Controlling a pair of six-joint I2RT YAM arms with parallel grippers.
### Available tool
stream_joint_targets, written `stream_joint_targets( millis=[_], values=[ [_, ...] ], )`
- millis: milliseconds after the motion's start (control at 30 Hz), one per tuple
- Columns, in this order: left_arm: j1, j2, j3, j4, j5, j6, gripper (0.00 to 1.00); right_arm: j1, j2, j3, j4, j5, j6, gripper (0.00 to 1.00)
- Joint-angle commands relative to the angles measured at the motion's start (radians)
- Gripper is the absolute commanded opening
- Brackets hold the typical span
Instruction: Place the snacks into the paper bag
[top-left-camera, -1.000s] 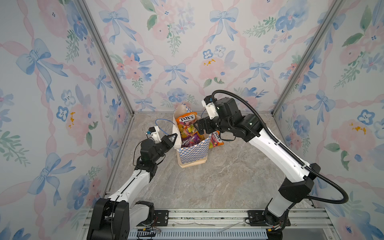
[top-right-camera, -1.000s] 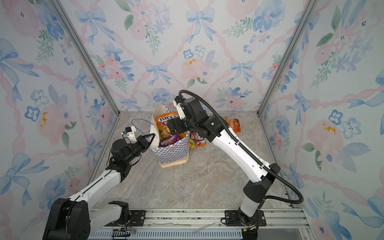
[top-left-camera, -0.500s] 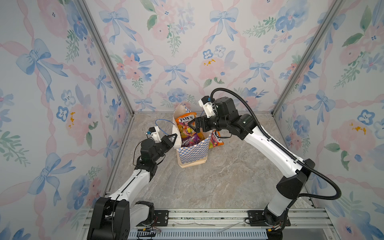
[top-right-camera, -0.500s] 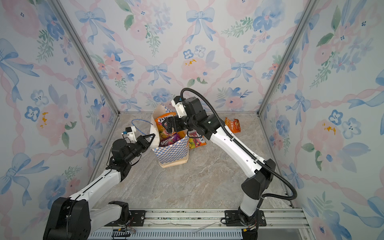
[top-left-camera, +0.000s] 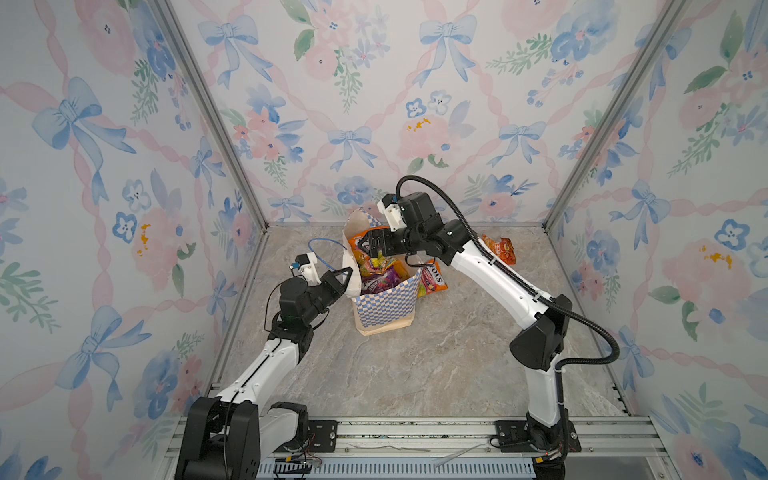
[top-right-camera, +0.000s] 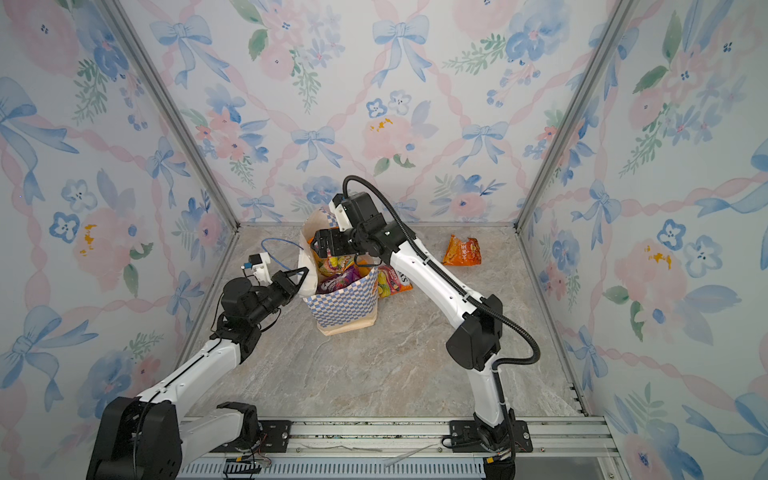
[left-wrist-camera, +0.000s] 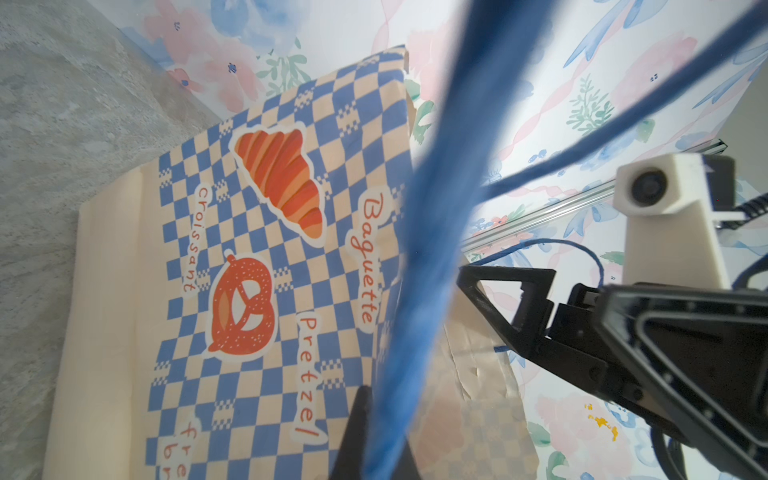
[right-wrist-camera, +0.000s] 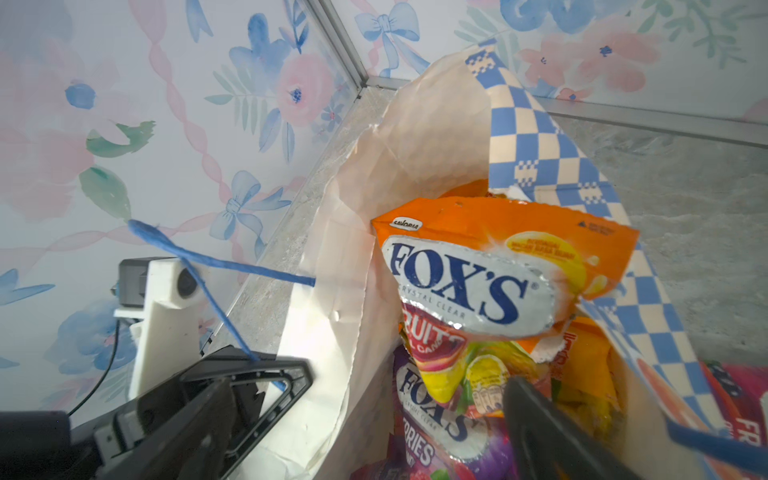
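Observation:
The paper bag (top-left-camera: 384, 307) (top-right-camera: 345, 305) stands open on the floor, blue checks on its front (left-wrist-camera: 249, 249). Several snacks fill it: an orange FOX'S packet (right-wrist-camera: 478, 282) stands on top, with a purple FOX'S packet (right-wrist-camera: 432, 419) under it. My left gripper (top-left-camera: 348, 272) (top-right-camera: 305, 272) is shut on the bag's left rim (right-wrist-camera: 340, 270), one black finger (left-wrist-camera: 353, 432) behind the blue handle cord. My right gripper (top-left-camera: 365, 245) (top-right-camera: 318, 247) hovers open over the bag's mouth, one finger (right-wrist-camera: 540, 419) above the packets, holding nothing.
A pink-and-yellow FOX'S packet (top-left-camera: 432, 280) (top-right-camera: 395, 280) lies on the floor against the bag's right side. An orange chip bag (top-left-camera: 500, 249) (top-right-camera: 463, 251) lies near the back right corner. Floral walls close three sides; a metal rail (top-left-camera: 415, 432) runs along the front.
My right gripper has moved left, from above the bag's right rim to over the bag's mouth. The left arm and the bag have not moved.

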Motion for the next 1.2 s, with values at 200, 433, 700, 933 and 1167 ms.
stream_joint_targets(
  millis=[200, 433, 700, 933, 1167],
  values=[
    [0.01, -0.022, 0.001, -0.021, 0.041, 0.016, 0.0, 0.008, 0.097, 0.139, -0.172, 0.153, -0.016, 1.0],
    [0.015, -0.023, -0.005, -0.021, 0.043, 0.016, 0.0, -0.023, 0.128, 0.121, -0.083, 0.171, 0.0, 1.0],
    [0.026, -0.037, -0.014, -0.021, 0.04, 0.015, 0.0, -0.047, 0.101, 0.091, -0.034, 0.175, -0.014, 1.0],
    [0.026, -0.028, -0.01, -0.021, 0.041, 0.015, 0.0, -0.068, 0.067, 0.044, 0.013, 0.109, -0.007, 1.0],
    [0.026, -0.006, -0.008, -0.021, 0.041, 0.016, 0.0, -0.065, -0.017, 0.016, 0.003, 0.015, -0.053, 0.99]
  ],
)
